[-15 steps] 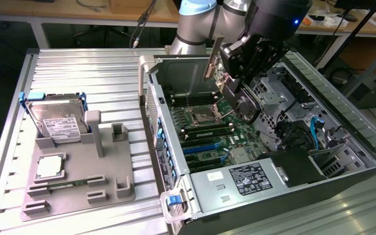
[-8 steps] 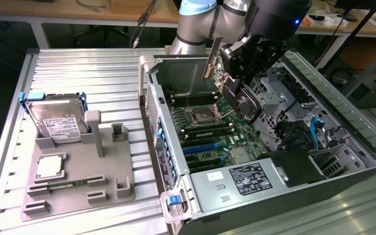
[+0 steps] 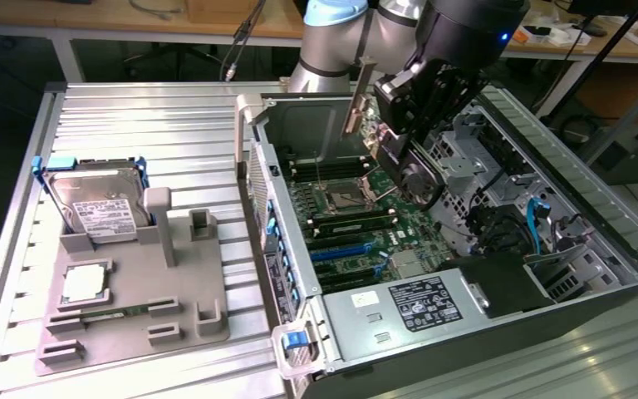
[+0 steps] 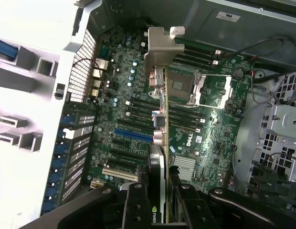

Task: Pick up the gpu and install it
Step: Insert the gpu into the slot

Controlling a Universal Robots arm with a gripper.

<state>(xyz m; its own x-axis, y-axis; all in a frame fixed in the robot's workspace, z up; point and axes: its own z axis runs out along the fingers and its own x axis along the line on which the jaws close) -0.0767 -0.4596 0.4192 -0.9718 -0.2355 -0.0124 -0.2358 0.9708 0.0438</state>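
Fixture tray [image 3: 130,332] on the surface [image 3: 130,116], exterior view's left, props the hard drive [image 3: 97,208] upright, likely for easy picking. Open case [image 3: 585,249] lies on its side just right of it, so the motherboard [image 3: 352,216] faces up for access. gpu [image 4: 160,100] is airborne over the board, in no slot, jaws clenched on the end opposite its silver bracket [image 4: 162,45], card edge-on to the wrist view. Arm [image 3: 331,41] comes down from the far side, wrist pointing straight down into the case
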